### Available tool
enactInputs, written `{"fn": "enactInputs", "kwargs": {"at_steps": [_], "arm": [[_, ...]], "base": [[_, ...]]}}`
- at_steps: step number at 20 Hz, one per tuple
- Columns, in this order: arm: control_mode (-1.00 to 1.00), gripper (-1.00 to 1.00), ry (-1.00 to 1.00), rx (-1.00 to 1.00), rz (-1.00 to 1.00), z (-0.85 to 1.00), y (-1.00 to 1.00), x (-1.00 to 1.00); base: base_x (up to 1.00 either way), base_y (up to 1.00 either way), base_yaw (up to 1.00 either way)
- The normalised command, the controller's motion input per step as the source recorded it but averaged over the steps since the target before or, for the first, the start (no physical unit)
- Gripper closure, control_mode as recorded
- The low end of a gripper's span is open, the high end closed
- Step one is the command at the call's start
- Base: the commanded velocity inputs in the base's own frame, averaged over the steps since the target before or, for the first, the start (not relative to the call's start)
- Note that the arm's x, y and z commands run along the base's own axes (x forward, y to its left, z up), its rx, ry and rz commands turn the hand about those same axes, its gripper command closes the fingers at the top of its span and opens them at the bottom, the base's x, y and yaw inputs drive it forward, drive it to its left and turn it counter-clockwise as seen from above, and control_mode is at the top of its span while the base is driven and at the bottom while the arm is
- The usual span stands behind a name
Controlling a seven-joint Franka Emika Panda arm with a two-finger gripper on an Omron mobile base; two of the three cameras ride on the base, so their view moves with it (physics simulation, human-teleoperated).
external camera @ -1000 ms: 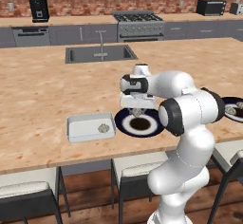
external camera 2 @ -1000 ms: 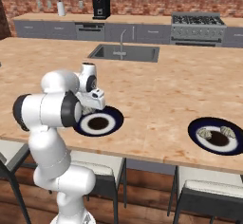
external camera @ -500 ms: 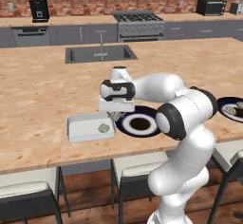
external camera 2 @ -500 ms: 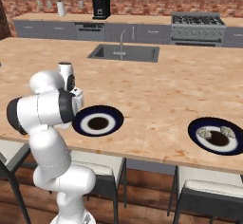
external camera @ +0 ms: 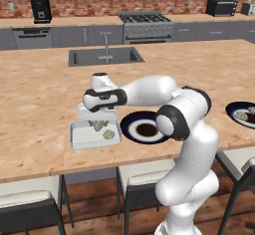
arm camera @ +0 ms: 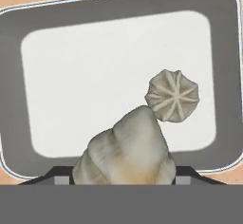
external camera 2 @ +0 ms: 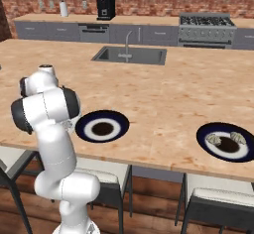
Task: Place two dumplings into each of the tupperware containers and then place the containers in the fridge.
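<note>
A whitish tupperware container point(external camera: 79, 142) lies near the counter's front edge, left of the arm. My gripper point(external camera: 98, 124) hangs just above it, shut on a beige dumpling point(external camera: 98, 126). In the hand view this held dumpling point(arm camera: 126, 147) sits between my fingertips point(arm camera: 184, 172) over the container's point(arm camera: 14, 76) white floor. A second dumpling point(arm camera: 172, 96) lies loose on that floor, also seen as a dumpling point(external camera: 108, 134) at the tray's right end. The fridge is out of view.
A dark blue plate point(external camera: 144, 128) with a white ring stands right of the container, bare, also seen as a plate point(external camera 2: 102, 127). Farther right another plate point(external camera 2: 225, 141) carries two dumplings point(external camera 2: 213, 139). A sink point(external camera: 104, 56) is set in the counter behind. Stools stand below the front edge.
The arm has swung left from above the dark blue plate to above the whitish container, carrying the dumpling with it. The jaws have stayed as they were.
</note>
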Motion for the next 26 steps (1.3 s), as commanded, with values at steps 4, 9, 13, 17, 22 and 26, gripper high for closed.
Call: {"fn": "enactInputs", "kwargs": {"at_steps": [4,9,13,17,22,26], "arm": [[-1.00,1.00,0.00,0.00,0.01,0.00,0.63,0.23],[-1.00,1.00,0.00,0.00,0.00,-0.03,0.09,0.47],[-1.00,1.00,0.00,0.00,0.00,-0.27,0.00,0.16],[-1.00,1.00,0.00,0.00,0.00,-0.53,0.00,0.00],[-1.00,1.00,0.00,0.00,0.00,-0.31,0.00,0.00],[-1.00,1.00,0.00,0.00,0.00,-0.18,0.00,0.00]], "base": [[0.00,0.00,0.00],[0.00,0.00,0.00],[0.00,0.00,0.00],[0.00,0.00,0.00],[0.00,0.00,0.00],[0.00,0.00,0.00]]}}
